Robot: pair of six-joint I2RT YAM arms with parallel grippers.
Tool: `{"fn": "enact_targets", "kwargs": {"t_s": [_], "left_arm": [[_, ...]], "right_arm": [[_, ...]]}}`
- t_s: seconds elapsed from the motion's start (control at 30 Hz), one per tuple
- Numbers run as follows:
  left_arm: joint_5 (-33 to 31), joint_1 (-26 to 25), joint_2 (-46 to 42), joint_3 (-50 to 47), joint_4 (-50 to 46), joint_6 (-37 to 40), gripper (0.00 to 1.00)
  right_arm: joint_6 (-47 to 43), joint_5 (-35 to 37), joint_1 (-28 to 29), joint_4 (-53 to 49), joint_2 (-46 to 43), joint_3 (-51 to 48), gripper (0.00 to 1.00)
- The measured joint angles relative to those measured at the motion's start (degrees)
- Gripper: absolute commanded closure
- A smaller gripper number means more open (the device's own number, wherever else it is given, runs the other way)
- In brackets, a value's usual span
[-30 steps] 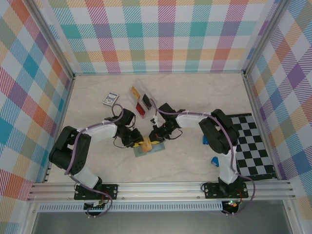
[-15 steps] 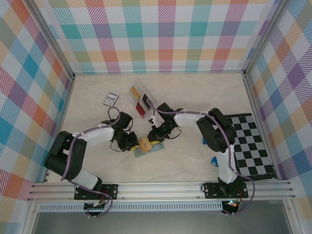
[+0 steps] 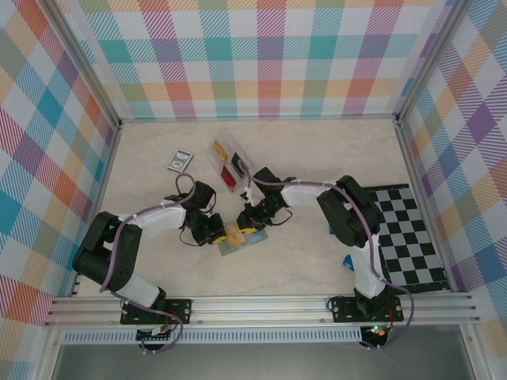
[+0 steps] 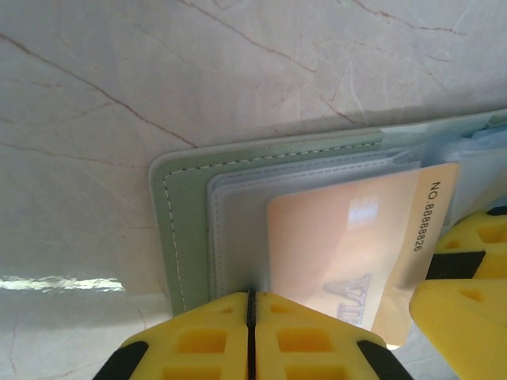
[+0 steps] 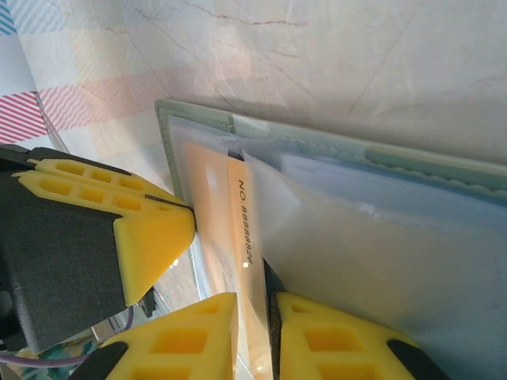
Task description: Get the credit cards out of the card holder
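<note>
Both my tools at sage-green folding wallet (image 4: 170, 237) on tabletop (image 3: 317, 150).
L tool (image 4: 249, 317) pinched shut, tips on wallet edge; R tool (image 5: 252, 315) closing on tan plastic card (image 4: 341, 245), partly out of clear pocket (image 4: 238, 229).

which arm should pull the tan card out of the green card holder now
Right. The right gripper is closing on the tan card, which sticks out of the card holder. The left gripper is pinched shut on the holder's edge, anchoring it.
</note>
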Motion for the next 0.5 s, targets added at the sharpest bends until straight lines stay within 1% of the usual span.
{"fn": "enact_targets", "kwargs": {"t_s": [0.1, 0.23, 0.5], "left_arm": [[0.04, 0.0, 0.13, 0.0, 0.0, 0.0, 0.93], [0.07, 0.04, 0.13, 0.04, -0.02, 0.0, 0.93], [0.04, 0.04, 0.13, 0.07, -0.13, 0.02, 0.93]], "right_arm": [[-0.04, 0.17, 0.46, -0.02, 0.02, 0.02, 0.87], [-0.46, 0.35, 0.55, -0.31, 0.0, 0.11, 0.95], [-1.79, 1.25, 0.85, -2.38, 0.0, 1.46, 0.97]]}}
